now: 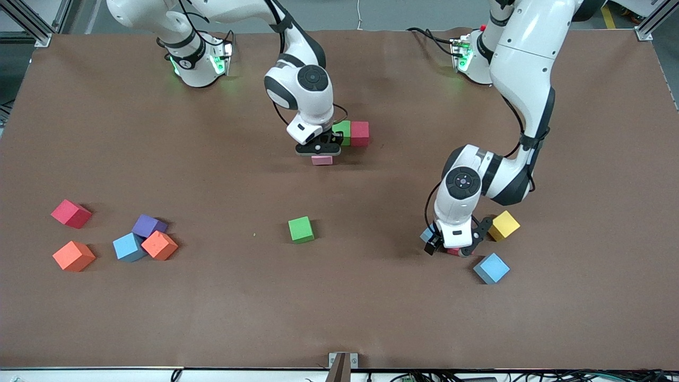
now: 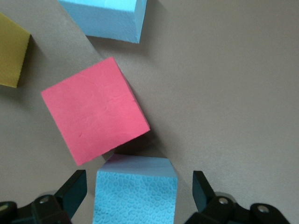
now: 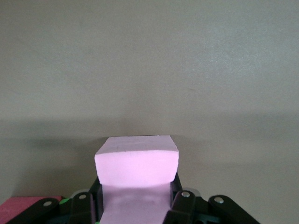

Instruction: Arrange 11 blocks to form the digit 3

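My right jaws pinch a small pink matte foam cube, one finger pressed to each side of it, over the brown surface near its middle. Just beside these jaws, on the side toward my bases, a green foam cube and a red foam cube sit touching in a short row, the red one toward my left arm's end.

My left jaws stand spread, low over the surface toward my left arm's end, with a light blue foam cube between the two fingers; gaps show on both sides of it, so neither finger presses it. Ahead of these jaws in the left wrist view lies a reddish-pink foam cube, turned at an angle, one corner close to the blue cube. A yellow foam cube rests near these jaws, and a second light blue foam cube lies just beside them, nearer the front camera.

Well apart from both jaws, a second green foam cube sits alone. Toward my right arm's end lie a red foam cube, an orange foam cube, and a tight cluster of a purple foam cube, a blue foam cube and an orange foam cube.
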You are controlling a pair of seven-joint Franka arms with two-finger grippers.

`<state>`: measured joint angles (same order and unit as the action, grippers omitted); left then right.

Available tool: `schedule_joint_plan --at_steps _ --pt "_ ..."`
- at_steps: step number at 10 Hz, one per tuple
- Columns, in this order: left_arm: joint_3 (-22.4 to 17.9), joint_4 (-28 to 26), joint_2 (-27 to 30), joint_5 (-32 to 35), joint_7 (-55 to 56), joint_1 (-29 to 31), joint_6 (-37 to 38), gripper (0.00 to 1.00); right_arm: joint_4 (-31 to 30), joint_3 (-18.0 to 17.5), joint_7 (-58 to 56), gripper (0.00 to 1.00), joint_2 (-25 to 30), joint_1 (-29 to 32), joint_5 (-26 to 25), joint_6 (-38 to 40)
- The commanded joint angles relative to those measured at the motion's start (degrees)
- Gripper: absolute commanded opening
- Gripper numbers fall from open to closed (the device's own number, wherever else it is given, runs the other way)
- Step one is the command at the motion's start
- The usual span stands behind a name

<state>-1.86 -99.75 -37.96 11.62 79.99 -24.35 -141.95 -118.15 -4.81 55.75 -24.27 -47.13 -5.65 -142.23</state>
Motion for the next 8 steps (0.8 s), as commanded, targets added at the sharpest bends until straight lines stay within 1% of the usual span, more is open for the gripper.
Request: schedule_joint_plan --at_steps 1,2,3,4,5,7,8 --pt "0.4 0.5 -0.5 0.3 -1.1 0.5 -0.6 1.0 -0.5 0.5 1.8 0.01 0.3 -0.6 -1.5 -0.7" --pt "0.5 0.4 -0.5 0.2 -1.3 0.5 -0.6 1.0 -0.5 0.5 1.8 0.01 0.3 -0.7 -1.6 -0.8" --pt "0.5 0.4 -0.5 0.2 -1.4 0.5 -0.6 0.97 -0.5 0.5 1.8 0.01 0.2 -0.7 -1.6 -0.9" --pt "0.5 0.4 -0.5 0.2 -1.4 0.5 -0.7 0.92 -0.5 0.5 1.8 0.01 -0.3 -0.7 -1.6 -1.0" --pt "0.6 0.3 -0.6 0.2 -1.4 0.4 -0.6 0.82 -0.5 0.5 1.8 0.03 -0.3 -0.7 -1.6 -1.2" --pt "1.4 0.0 -0.5 0.0 -1.1 0.4 -0.6 0.5 -0.6 0.5 1.8 0.1 -1.0 -0.6 -1.7 -1.7" --pt "1.5 0.1 -0.5 0.0 -0.7 0.3 -0.6 0.38 -0.5 0.5 1.8 0.31 -1.0 -0.7 -1.6 -1.7"
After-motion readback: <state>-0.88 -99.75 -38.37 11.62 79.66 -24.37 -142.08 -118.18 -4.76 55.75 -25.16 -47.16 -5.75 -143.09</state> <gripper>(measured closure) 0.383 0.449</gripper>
